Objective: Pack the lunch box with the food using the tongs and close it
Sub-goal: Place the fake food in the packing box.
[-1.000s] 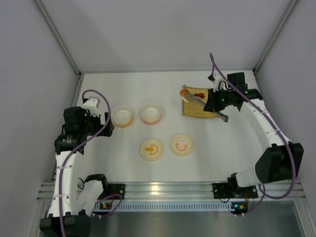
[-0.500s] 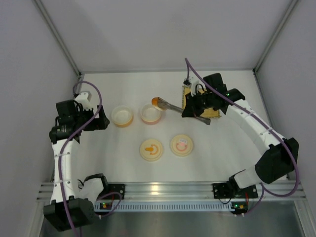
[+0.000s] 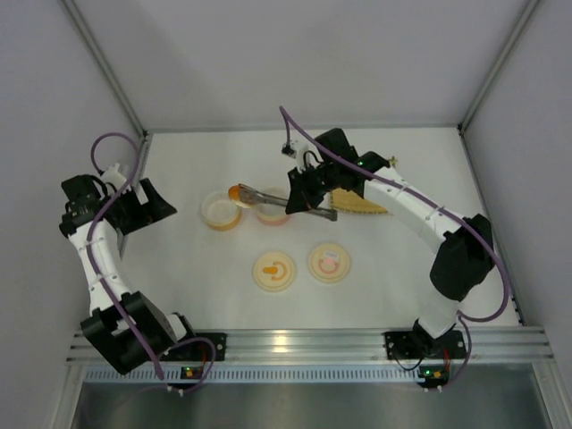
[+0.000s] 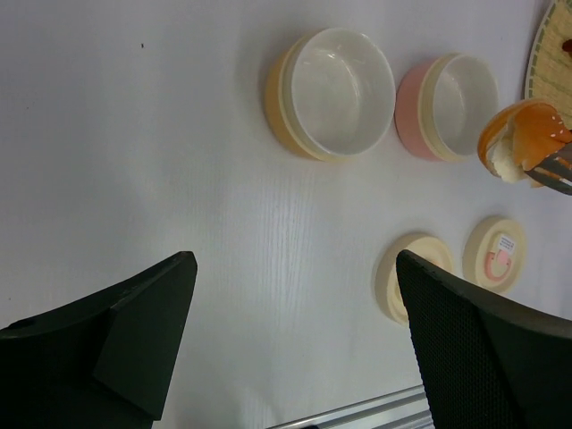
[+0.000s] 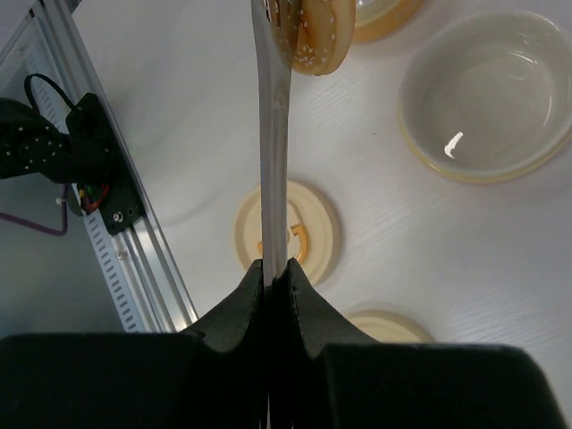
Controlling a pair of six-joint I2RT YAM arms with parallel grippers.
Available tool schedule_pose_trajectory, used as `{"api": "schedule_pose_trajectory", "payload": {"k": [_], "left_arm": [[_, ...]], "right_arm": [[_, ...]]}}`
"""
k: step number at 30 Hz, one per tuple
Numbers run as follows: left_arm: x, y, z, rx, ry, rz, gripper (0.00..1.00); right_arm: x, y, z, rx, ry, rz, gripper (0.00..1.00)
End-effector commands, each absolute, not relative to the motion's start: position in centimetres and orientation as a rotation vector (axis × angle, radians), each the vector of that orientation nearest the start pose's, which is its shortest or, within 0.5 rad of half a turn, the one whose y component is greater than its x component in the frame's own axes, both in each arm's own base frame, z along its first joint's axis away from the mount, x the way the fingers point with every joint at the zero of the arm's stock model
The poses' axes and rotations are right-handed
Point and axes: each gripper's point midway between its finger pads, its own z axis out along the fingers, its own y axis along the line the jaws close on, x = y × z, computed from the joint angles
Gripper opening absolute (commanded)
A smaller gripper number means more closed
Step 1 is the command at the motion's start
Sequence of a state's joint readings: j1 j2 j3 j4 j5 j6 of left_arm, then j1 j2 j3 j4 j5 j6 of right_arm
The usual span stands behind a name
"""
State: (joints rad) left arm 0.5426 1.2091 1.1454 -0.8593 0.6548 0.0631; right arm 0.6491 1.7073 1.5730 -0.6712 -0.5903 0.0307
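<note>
at the far left, the left hand (image 3: 150,204) was held above the surface (image 3: 402,286), spread wide, with nothing in it. to its right, an orange bowl (image 3: 221,211) was stood upright and empty. a bun (image 3: 235,192) was pinched in the tips of the tongs (image 3: 264,195) and held in the air; from above it was seen over the right rim of the orange bowl. a pink bowl (image 3: 271,211) was stood just beside the orange one, partly crossed by the tongs. nearer the arms, two lids were laid flat, one marked orange (image 3: 274,271) and one pink (image 3: 329,263). the tongs were clamped around their middle by the right hand (image 3: 301,200), squeezed narrow on them. further right, a mat (image 3: 362,206) was partly hidden under the right arm.
</note>
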Motion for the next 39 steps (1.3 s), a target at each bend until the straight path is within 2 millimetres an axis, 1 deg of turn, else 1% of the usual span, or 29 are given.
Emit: {"api": "schedule_pose_trajectory", "payload": {"k": [1,2,3,4,5,6,7,8,9,10,11,12,13,15,16,18,20,21,25,28,35,39], "left_arm": [[28.2,4.3,21.7,-0.238,2.251,-0.622,0.98],[28.1,4.3,21.7,-0.229,2.248,-0.616,0.98],[28.1,4.4,21.7,-0.223,2.245,-0.605,0.99],[27.9,4.4,21.4,-0.225,2.249,-0.601,0.98],[27.8,4.4,21.3,-0.225,2.250,-0.596,0.99],[27.7,4.4,21.1,-0.223,2.251,-0.584,0.98],[27.6,4.4,21.0,-0.221,2.251,-0.584,0.98],[27.3,4.2,20.6,-0.218,2.260,-0.591,0.98],[27.2,4.1,20.5,-0.216,2.261,-0.594,0.98],[27.1,4.0,20.5,-0.213,2.262,-0.600,0.98],[27.0,4.0,20.3,-0.212,2.264,-0.599,0.98],[26.9,4.0,20.2,-0.214,2.265,-0.596,0.98],[26.9,4.0,20.2,-0.212,2.265,-0.590,0.98],[26.9,4.0,20.0,-0.212,2.267,-0.586,0.98],[26.9,4.0,20.0,-0.211,2.266,-0.585,0.98],[26.9,4.0,19.8,-0.214,2.263,-0.588,0.98],[26.8,3.7,19.9,-0.202,2.254,-0.599,0.98],[26.9,3.8,19.9,-0.199,2.249,-0.594,0.98],[26.9,3.6,20.0,-0.178,2.234,-0.588,0.98],[26.9,3.7,20.0,-0.168,2.230,-0.580,0.99],[26.8,3.8,19.8,-0.159,2.237,-0.571,0.98],[26.7,3.8,19.6,-0.153,2.240,-0.564,0.98]], "right_arm": [[29.0,37.9,24.3,-1.058,2.063,1.085,0.00],[29.0,38.6,24.1,-1.068,2.059,1.090,0.00],[29.3,39.2,24.9,-1.068,2.040,1.099,0.00],[29.6,39.8,23.8,-1.067,2.067,1.104,0.00],[29.8,40.2,23.6,-1.066,2.072,1.110,0.00],[30.1,40.7,24.1,-1.059,2.060,1.122,0.00],[30.4,41.2,23.2,-1.061,2.077,1.125,0.00],[30.6,41.6,23.0,-1.060,2.076,1.125,0.00],[31.2,42.0,23.3,-1.050,2.061,1.119,0.00],[31.4,42.5,22.4,-1.055,2.077,1.121,0.00],[31.8,42.7,22.2,-1.051,2.080,1.124,0.00],[31.9,43.2,22.5,-1.054,2.069,1.130,0.00],[32.1,43.7,21.4,-1.059,2.091,1.132,0.00],[32.4,44.3,21.2,-1.063,2.087,1.135,0.00],[32.4,44.6,20.2,-1.069,2.107,1.135,0.00],[32.8,44.9,19.8,-1.066,2.110,1.126,0.00],[33.2,45.2,18.7,-1.065,2.122,1.120,0.00],[33.4,45.4,18.7,-1.062,2.119,1.115,0.00],[33.5,45.8,17.2,-1.062,2.149,1.123,0.00],[33.6,45.9,16.4,-1.060,2.166,1.124,0.00],[33.7,46.4,15.1,-1.050,2.193,1.142,0.00],[33.7,46.2,14.5,-1.047,2.216,1.135,0.00]]}}
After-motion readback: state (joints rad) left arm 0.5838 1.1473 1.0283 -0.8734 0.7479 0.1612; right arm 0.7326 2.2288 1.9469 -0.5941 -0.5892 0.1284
